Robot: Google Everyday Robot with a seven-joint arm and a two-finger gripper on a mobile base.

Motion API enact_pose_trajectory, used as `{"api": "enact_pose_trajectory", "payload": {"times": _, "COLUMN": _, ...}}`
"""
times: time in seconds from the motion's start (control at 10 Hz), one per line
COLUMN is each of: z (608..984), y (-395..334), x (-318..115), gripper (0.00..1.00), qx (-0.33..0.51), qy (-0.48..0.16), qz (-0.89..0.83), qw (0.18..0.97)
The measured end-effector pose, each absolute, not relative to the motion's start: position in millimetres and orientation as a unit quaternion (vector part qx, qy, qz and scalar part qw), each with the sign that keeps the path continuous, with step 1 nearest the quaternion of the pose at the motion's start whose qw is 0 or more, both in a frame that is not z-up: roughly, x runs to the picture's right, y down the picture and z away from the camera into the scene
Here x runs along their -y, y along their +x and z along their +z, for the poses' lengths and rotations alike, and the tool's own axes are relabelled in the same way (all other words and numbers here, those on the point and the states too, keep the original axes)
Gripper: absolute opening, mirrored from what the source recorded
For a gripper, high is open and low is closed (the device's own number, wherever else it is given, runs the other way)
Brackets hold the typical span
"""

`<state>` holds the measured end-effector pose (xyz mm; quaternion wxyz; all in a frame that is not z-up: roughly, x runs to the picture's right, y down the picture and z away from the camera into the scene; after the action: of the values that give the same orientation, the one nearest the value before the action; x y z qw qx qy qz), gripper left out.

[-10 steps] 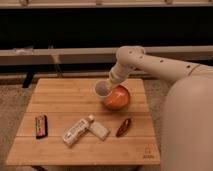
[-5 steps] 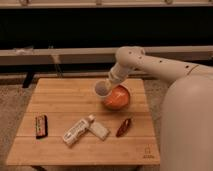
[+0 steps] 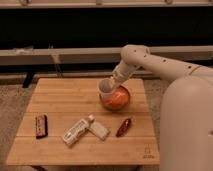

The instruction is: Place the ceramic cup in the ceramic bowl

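Note:
The white ceramic cup (image 3: 106,88) is held tilted at the left rim of the glossy orange-red ceramic bowl (image 3: 118,99), which sits on the wooden table (image 3: 60,95) right of centre. My gripper (image 3: 112,83) reaches down from the upper right at the cup's right side, above the bowl's left rim. The cup overlaps the bowl's left edge; I cannot tell whether it touches the bowl.
On the front of the table lie a dark rectangular packet (image 3: 41,125) at the left, a white packet with a cap (image 3: 77,130), a white block (image 3: 99,130) beside it, and a small dark red elongated item (image 3: 123,127). My white arm (image 3: 165,65) fills the right side.
The cup and gripper have shifted very slightly at the bowl's left rim; the other things have not moved.

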<state>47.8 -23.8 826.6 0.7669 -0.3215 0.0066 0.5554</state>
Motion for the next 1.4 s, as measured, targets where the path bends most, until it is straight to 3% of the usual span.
{"api": "enact_pose_trajectory", "payload": {"times": 0.3, "z": 830.0, "y": 49.5, "x": 19.6, "gripper": 0.09, "qx": -0.008, "qy": -0.319, "qz": 0.558, "qw": 0.766}}
{"api": "enact_pose_trajectory", "payload": {"times": 0.8, "z": 836.2, "y": 44.3, "x": 16.6, "gripper": 0.63, "qx": -0.008, "qy": -0.319, "qz": 0.558, "qw": 0.766}}
{"api": "enact_pose_trajectory", "payload": {"times": 1.1, "z": 838.4, "y": 40.0, "x": 15.8, "gripper": 0.89, "qx": -0.007, "qy": -0.32, "qz": 0.557, "qw": 0.766}}
{"api": "enact_pose_trajectory", "payload": {"times": 1.2, "z": 839.4, "y": 40.0, "x": 15.6, "gripper": 0.94, "qx": -0.007, "qy": -0.319, "qz": 0.557, "qw": 0.766}}
{"api": "enact_pose_trajectory", "payload": {"times": 1.4, "z": 841.5, "y": 38.1, "x": 14.9, "gripper": 0.94, "qx": -0.006, "qy": -0.319, "qz": 0.557, "qw": 0.767}}
